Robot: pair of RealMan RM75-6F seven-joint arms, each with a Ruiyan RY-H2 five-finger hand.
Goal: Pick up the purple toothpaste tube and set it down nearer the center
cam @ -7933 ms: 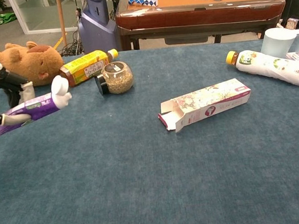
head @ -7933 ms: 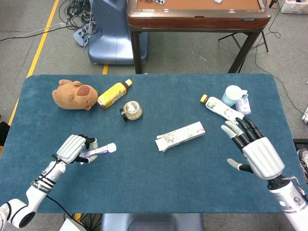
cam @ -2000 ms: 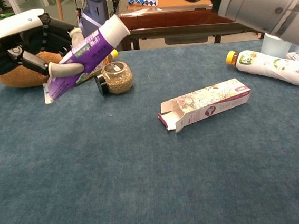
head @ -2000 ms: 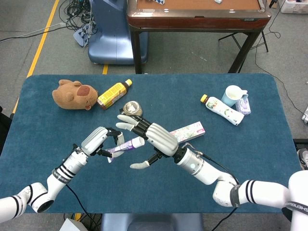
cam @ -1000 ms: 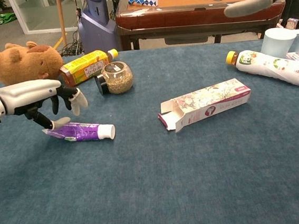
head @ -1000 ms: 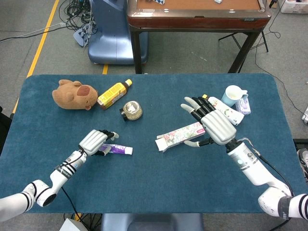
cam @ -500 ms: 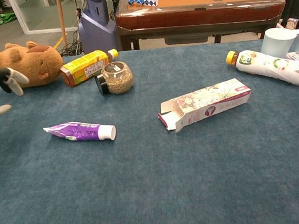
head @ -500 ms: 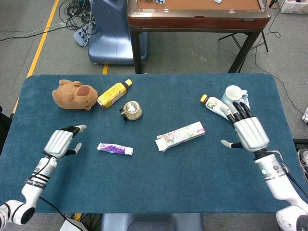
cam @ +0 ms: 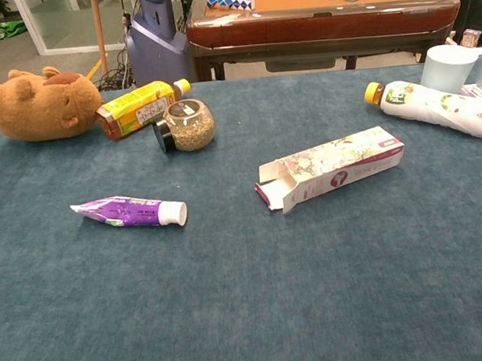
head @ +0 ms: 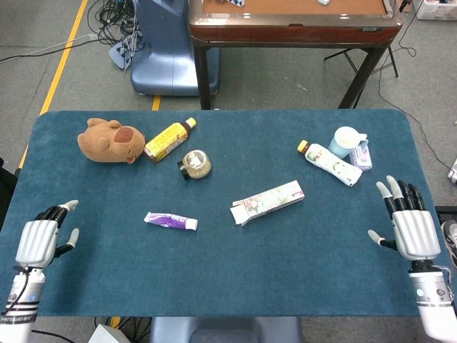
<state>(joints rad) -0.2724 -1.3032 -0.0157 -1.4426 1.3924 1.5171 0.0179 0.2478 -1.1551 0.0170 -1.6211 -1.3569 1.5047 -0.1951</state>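
Observation:
The purple toothpaste tube (head: pixel 170 221) (cam: pixel 130 212) lies flat on the blue table, left of the middle, its white cap pointing right. Nothing touches it. My left hand (head: pixel 41 239) hangs at the table's left edge, well left of the tube, open and holding nothing. At the right edge my right hand (head: pixel 408 226) is also open, fingers spread and empty. Neither hand appears in the chest view.
A flowered toothpaste box (head: pixel 268 202) (cam: pixel 332 167) lies open-ended just right of centre. Behind the tube are a glass jar (head: pixel 195 165), a yellow bottle (head: pixel 169 139) and a brown plush toy (head: pixel 111 140). A white bottle (head: pixel 330 163) and pale blue cup (head: pixel 346 141) sit far right.
Both hands have drawn back outward to the table's left and right edges, and the left one has left the chest view. The tube stays where it was laid.

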